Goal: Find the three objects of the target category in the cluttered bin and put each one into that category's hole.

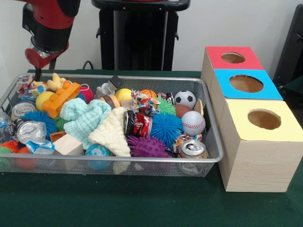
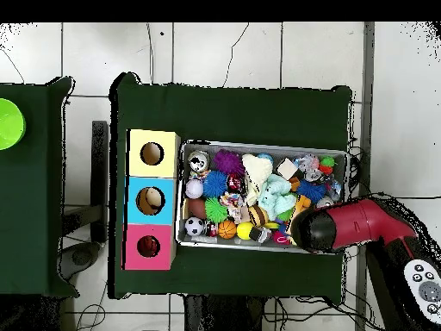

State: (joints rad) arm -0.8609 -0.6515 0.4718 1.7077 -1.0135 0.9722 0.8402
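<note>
Front view: gripper (image 1: 41, 71) at bin's (image 1: 208, 123) 11 o'clock corner, finger state unclear. Yellow plush (image 1: 56, 82) just beside, at its 4 o'clock. Red-topped hole (image 1: 233, 57) well apart.

We find no readable text, brand, number or sign in either view. The crushed can (image 1: 192, 149) at the bin's (image 1: 214, 156) near right corner shows only its silver top; any side print can't be made out. The red and black can (image 1: 138, 124) lying mid-bin has white markings, too blurred to read. The robot arm at the overhead view's right edge has buttons, but their symbols are too small to tell. Box tops are plain colour.
</note>
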